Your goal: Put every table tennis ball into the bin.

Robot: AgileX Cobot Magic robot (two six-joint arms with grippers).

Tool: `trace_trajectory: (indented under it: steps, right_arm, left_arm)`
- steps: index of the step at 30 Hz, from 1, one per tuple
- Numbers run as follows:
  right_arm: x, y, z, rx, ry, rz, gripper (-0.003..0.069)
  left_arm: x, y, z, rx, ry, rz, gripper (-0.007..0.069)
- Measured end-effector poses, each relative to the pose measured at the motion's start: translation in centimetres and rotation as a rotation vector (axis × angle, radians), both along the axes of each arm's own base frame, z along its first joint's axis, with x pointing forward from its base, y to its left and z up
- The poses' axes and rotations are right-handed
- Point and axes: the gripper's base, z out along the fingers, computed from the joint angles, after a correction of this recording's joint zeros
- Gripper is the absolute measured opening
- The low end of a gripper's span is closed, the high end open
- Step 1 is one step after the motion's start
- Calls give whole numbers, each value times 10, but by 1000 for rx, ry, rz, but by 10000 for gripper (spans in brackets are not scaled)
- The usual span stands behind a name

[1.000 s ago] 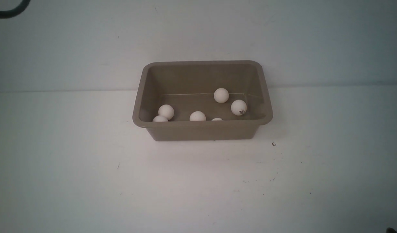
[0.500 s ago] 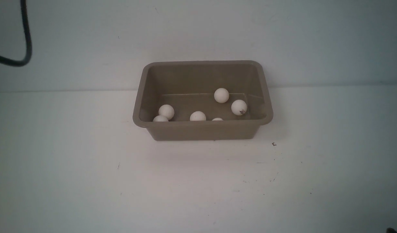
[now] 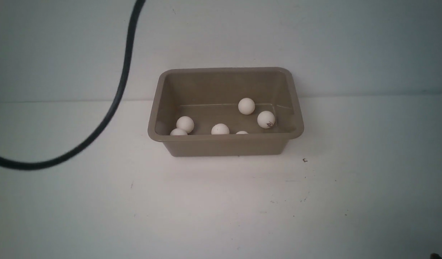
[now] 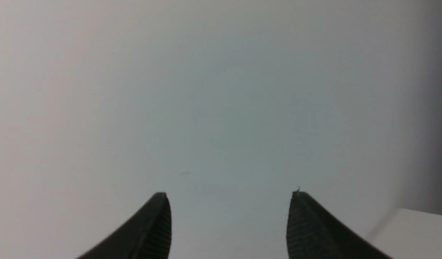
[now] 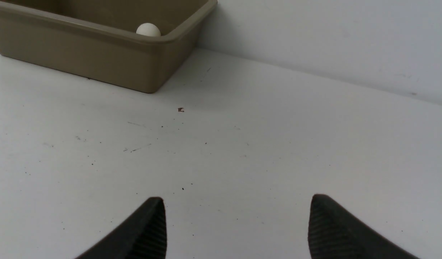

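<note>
The taupe bin (image 3: 224,144) stands at the back middle of the white table, against the wall. Several table tennis balls lie inside it: one (image 3: 246,106) near the back, one with a dark mark (image 3: 266,119) to its right, others (image 3: 185,124) along the front wall, partly hidden by the rim. My left gripper (image 4: 229,196) is open and empty, facing a bare pale surface. My right gripper (image 5: 237,201) is open and empty above the table, short of the bin's (image 5: 98,57) corner, where one ball (image 5: 148,30) peeks over the rim. Only a tip of my right gripper shows in the front view.
A black cable (image 3: 113,104) hangs in a long curve across the left side of the front view. A small dark speck (image 3: 305,160) lies on the table to the right of the bin, also seen as a speck (image 5: 180,109) from the right wrist.
The black cable has swung from the top left corner down and rightward across the left of the front view. The bin and balls have not moved.
</note>
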Motion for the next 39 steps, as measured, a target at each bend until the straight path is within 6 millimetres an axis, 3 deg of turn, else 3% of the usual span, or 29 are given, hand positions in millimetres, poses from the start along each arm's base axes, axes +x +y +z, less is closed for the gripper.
trace_trajectory:
  steps: [3, 7, 9, 12, 16, 21, 24, 26, 27, 29, 33, 39]
  right_arm:
    - [0, 0, 0, 0, 0, 0, 482]
    - [0, 0, 0, 0, 0, 0, 482]
    - [0, 0, 0, 0, 0, 0, 482]
    - [0, 0, 0, 0, 0, 0, 482]
    - [0, 0, 0, 0, 0, 0, 482]
    - [0, 0, 0, 0, 0, 0, 482]
    - [0, 0, 0, 0, 0, 0, 482]
    - [0, 0, 0, 0, 0, 0, 482]
    - [0, 0, 0, 0, 0, 0, 482]
    - [0, 0, 0, 0, 0, 0, 482]
    - [0, 0, 0, -1, 0, 0, 482]
    - [0, 0, 0, -6, -1, 2, 482]
  left_arm:
    - [-14, -14, -14, 78, 132, -227, 394]
    - [-32, -18, -40, 212, 461, -392, 394]
    - [-35, -16, -50, 257, 602, -377, 394]
    - [-30, -5, -69, 305, 798, -205, 394]
    - [-21, 14, -89, 258, 868, 7, 394]
    - [-29, 63, -114, 97, 836, 287, 394]
    - [-48, 94, -128, 2, 782, 440, 394]
    - [-76, 119, -145, -90, 711, 583, 394]
    - [-78, 119, -143, -94, 700, 582, 394]
    - [-110, 132, -163, -163, 623, 684, 394]
    - [-149, 139, -198, -209, 526, 779, 394]
    - [-179, 141, -243, -240, 475, 835, 394]
